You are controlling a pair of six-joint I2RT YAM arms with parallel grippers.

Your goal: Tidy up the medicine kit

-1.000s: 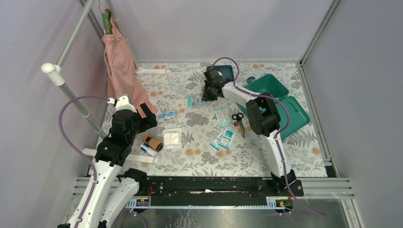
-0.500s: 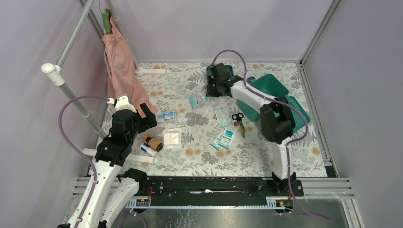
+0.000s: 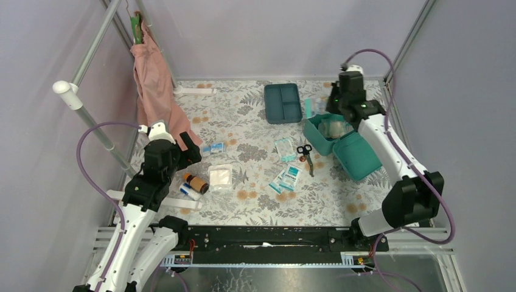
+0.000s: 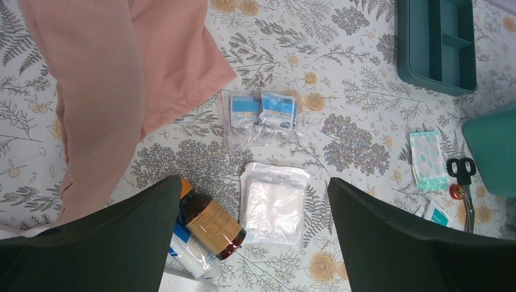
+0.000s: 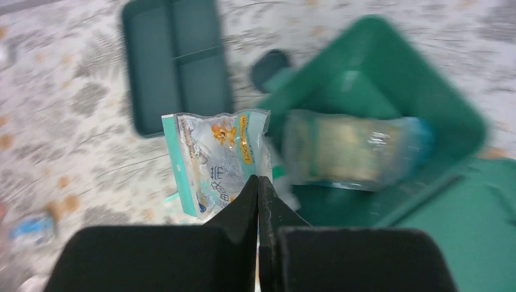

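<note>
We hold a thin see-through packet (image 5: 216, 161) with a teal edge in our right end effector (image 5: 258, 182). Its fingers are pressed together on the packet's bottom edge.

To do this step well, we think we should bring the packet fully over the open medicine kit (image 3: 317, 139). Then we go low so it cannot flutter away, and only then let go. A wrapped roll (image 5: 353, 149) lies inside the kit, so the free room beside it looks best.

In the top view the kit sits in the upper right of the frame, its lid (image 3: 359, 159) lying open beside it. Our right arm reaches far out and bends over it. The packet hangs by the kit's edge, near the divided tray (image 3: 283, 103).

Our left end effector (image 4: 254, 182) is spread wide. It hangs over a gauze pad (image 4: 274, 207) and a brown bottle (image 4: 210, 222) at the left.
</note>
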